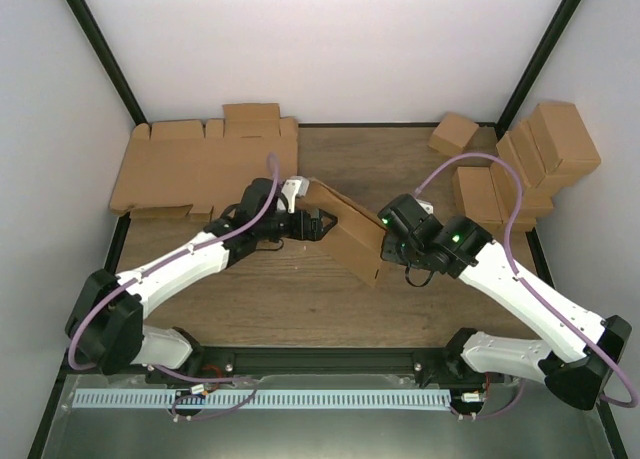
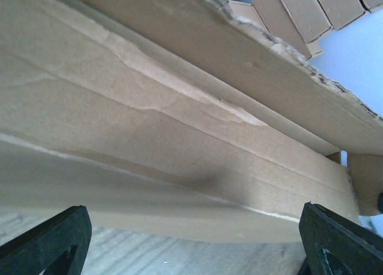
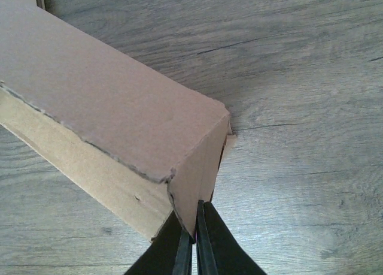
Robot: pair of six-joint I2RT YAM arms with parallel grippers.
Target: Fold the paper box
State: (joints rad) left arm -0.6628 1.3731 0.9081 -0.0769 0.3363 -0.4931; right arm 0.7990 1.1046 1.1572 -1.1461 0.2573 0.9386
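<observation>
Paper box (image 1: 343,227) mid-table, partly folded, lying diagonally between both arms; left gripper (image 1: 318,225) spread wide, facing box's long side, clamping nothing; right gripper (image 3: 195,230) pinched shut on thin cardboard edge at box's near end corner; wooden table (image 1: 300,299) beneath.

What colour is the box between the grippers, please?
The box is plain brown, clearest in the right wrist view.

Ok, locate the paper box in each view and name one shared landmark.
Top external: paper box at the centre.
Left wrist: paper box fills most of the frame.
Right wrist: paper box, upper left to centre.
Shared landmark: wooden table under it.
</observation>
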